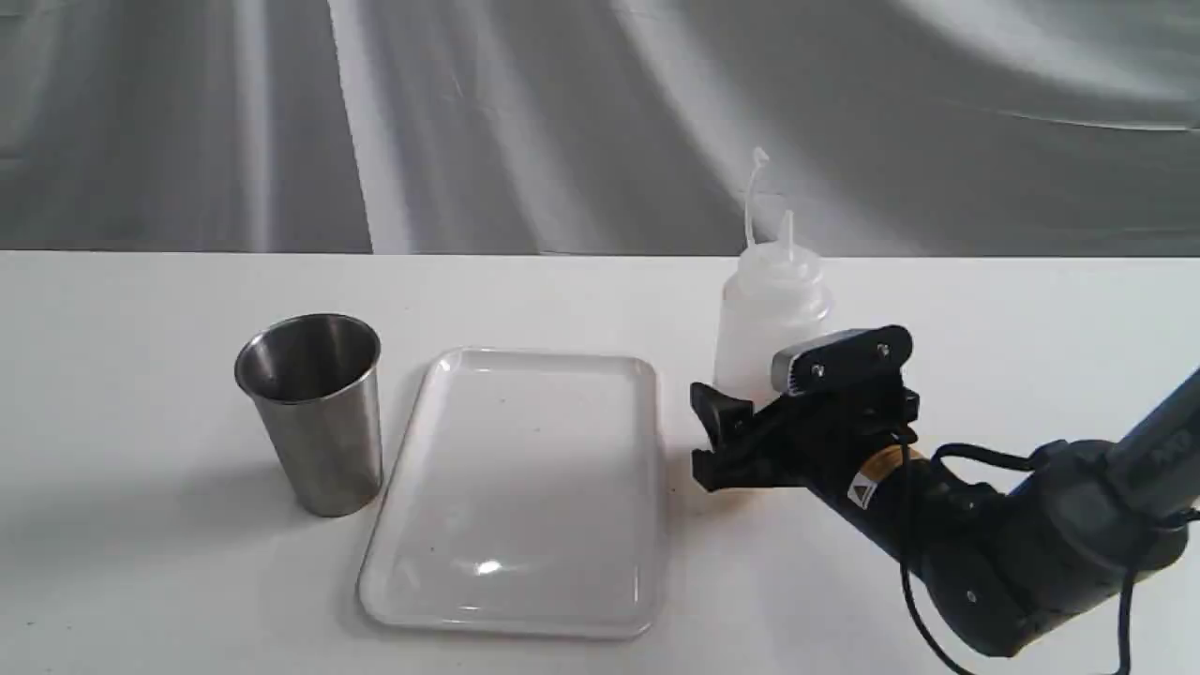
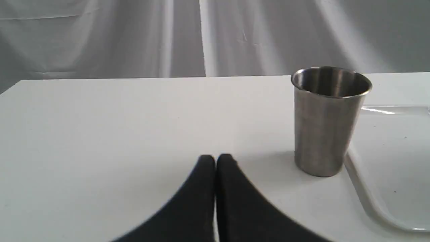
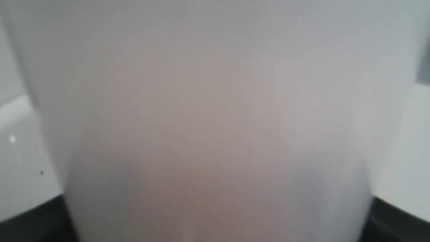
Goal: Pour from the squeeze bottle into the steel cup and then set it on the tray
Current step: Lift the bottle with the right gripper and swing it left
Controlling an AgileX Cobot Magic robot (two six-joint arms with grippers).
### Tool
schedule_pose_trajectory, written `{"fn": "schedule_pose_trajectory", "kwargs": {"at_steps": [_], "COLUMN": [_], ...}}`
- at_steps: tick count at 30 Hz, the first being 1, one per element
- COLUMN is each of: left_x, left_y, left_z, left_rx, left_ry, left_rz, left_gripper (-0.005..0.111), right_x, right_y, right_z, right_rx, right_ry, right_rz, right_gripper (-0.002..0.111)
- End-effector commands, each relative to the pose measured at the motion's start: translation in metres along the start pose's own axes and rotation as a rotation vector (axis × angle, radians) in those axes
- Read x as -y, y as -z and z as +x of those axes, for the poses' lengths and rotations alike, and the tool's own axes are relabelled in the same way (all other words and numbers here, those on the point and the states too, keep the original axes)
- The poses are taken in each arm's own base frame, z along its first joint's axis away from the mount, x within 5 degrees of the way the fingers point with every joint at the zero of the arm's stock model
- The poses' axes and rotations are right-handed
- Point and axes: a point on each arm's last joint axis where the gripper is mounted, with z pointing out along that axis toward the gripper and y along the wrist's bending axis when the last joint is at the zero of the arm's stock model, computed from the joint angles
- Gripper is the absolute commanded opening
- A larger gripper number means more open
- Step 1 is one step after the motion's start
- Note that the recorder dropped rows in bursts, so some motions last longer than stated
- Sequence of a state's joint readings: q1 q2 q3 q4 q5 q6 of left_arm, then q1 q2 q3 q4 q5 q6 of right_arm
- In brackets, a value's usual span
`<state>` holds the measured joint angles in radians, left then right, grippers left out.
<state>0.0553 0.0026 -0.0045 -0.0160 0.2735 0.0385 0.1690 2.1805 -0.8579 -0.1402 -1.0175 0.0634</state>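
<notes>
The squeeze bottle (image 1: 773,300) stands upright on the white table, right of the tray, with its nozzle and cap strap pointing up. My right gripper (image 1: 759,389) is shut on its lower body, one finger on each side. In the right wrist view the bottle (image 3: 215,117) fills the frame as a whitish blur with a faint brown tint, and black fingers (image 3: 33,222) show at the corners. The steel cup (image 1: 314,412) stands upright left of the white tray (image 1: 525,487), which holds nothing. My left gripper (image 2: 215,159) is shut and holds nothing, raised over the table near the cup (image 2: 327,121).
A grey cloth backdrop hangs behind the table's far edge. The tray's rim (image 2: 369,201) lies right beside the cup's base. The right arm and its cable (image 1: 1031,534) reach in from the lower right corner.
</notes>
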Motion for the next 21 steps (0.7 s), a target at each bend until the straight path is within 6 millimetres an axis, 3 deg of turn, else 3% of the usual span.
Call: {"fn": "schedule_pose_trajectory", "kwargs": {"at_steps": [1, 10, 21], "left_x": [0.000, 0.000, 0.000], "left_y": [0.000, 0.000, 0.000], "left_z": [0.001, 0.001, 0.001], "left_rx": [0.006, 0.006, 0.006], "left_ry": [0.003, 0.001, 0.003], "left_rz": [0.008, 0.008, 0.008], "left_gripper": [0.000, 0.000, 0.000], "right_x": [0.003, 0.003, -0.002], "right_y": [0.008, 0.039, 0.098], "right_z": [-0.039, -0.116, -0.203], "right_rx": [0.108, 0.109, 0.287], "right_ry": [0.013, 0.098, 0.107], "right_rz": [0.014, 0.042, 0.078], "right_gripper": [0.000, 0.000, 0.000]}}
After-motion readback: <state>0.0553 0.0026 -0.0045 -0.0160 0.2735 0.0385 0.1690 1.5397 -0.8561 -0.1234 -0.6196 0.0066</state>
